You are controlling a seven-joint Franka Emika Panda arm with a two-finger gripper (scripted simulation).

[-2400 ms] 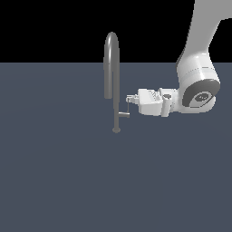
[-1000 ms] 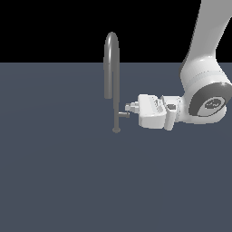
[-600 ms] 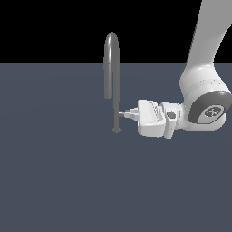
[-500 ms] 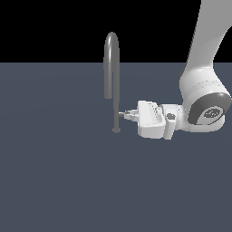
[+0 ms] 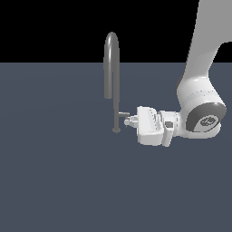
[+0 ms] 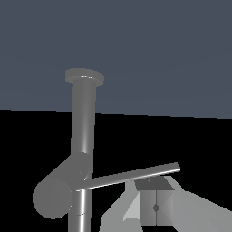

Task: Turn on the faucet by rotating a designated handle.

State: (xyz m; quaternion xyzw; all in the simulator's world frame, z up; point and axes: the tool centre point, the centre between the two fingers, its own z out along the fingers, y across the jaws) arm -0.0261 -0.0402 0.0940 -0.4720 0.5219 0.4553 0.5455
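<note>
exterior view, left to right: faucet (image 5: pixel 112 81) upright on its base; handle (image 5: pixel 122 114) low on the stem; gripper (image 5: pixel 130 121) has dropped and closed in, tips just below the handle. jaw width: cannot tell. push not yet begun.

Bare slate floor under a black backdrop

A flat floor (image 5: pixel 54 181) of plain dark blue-grey fills the lower part of the exterior view, running from the exterior view's left edge to its right edge without seam, pattern or mark. Its tone is even throughout, with only a faint lightening toward its far edge. That far edge is a straight, level line. Above the floor's far edge lies a solid black backdrop (image 5: pixel 45 27) with no texture or light in it. In the wrist view the same floor (image 6: pixel 158 45) shows as one smooth blue-grey field, and the black backdrop (image 6: pixel 195 140) meets it along a straight, slightly slanted border.
</note>
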